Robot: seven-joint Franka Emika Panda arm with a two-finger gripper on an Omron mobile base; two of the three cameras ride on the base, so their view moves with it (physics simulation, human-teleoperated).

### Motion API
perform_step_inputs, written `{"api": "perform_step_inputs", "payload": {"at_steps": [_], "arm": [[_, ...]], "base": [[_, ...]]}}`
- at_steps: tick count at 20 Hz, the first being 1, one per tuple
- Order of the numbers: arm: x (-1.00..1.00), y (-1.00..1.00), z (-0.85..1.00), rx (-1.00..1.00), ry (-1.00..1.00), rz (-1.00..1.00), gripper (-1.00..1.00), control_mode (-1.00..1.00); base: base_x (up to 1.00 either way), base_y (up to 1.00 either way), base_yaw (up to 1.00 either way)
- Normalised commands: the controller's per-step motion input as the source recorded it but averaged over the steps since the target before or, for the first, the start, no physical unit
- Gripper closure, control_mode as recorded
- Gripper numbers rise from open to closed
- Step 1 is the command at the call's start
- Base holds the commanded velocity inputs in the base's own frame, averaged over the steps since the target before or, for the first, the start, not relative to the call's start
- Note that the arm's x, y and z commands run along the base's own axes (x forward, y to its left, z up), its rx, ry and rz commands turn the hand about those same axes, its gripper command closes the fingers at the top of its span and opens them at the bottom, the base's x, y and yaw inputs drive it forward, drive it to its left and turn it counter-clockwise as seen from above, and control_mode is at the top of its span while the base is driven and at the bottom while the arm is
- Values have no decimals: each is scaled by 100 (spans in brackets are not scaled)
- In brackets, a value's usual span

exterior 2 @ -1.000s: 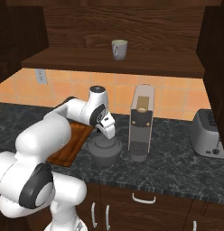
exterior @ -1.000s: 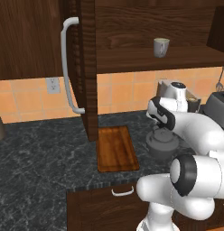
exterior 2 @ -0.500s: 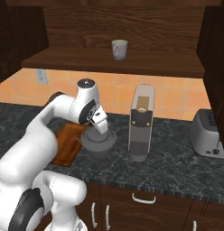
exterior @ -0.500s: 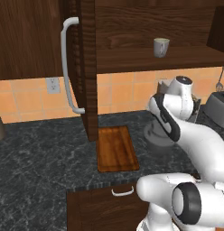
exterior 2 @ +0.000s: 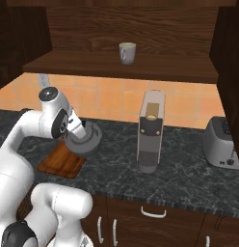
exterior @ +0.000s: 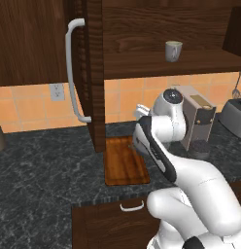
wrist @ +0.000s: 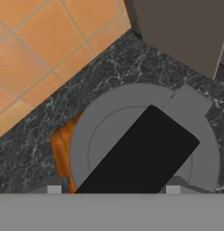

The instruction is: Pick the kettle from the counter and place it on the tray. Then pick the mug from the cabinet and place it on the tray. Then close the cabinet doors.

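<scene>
My gripper is shut on the dark handle of the grey metal kettle. The kettle hangs just above the counter, over the right edge of the reddish-brown tray. In the hand view the kettle sits right under my gripper, with a corner of the tray showing beside it. The tray is bare. The off-white mug stands upright on the cabinet shelf. An open cabinet door with a curved grey handle juts out above the tray's far end.
A boxy grey coffee machine stands on the counter right of the kettle. A toaster sits further right. Drawers with pale handles run under the counter. A wall outlet is on the orange tiles.
The arm has swung left with the kettle, from beside the coffee machine to the tray's right edge. The mug and the door have not moved.
</scene>
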Motion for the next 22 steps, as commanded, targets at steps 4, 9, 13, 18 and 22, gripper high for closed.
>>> {"api": "perform_step_inputs", "payload": {"at_steps": [4,9,13,18,22], "arm": [[31,63,0,0,0,0,100,-100],[31,55,0,0,3,0,100,-100],[36,55,-2,0,6,0,100,-100],[40,4,-5,0,1,0,100,-100],[35,0,-16,2,0,0,100,-100]], "base": [[0,0,0],[0,0,0],[0,0,0],[0,0,0],[0,0,0]]}}
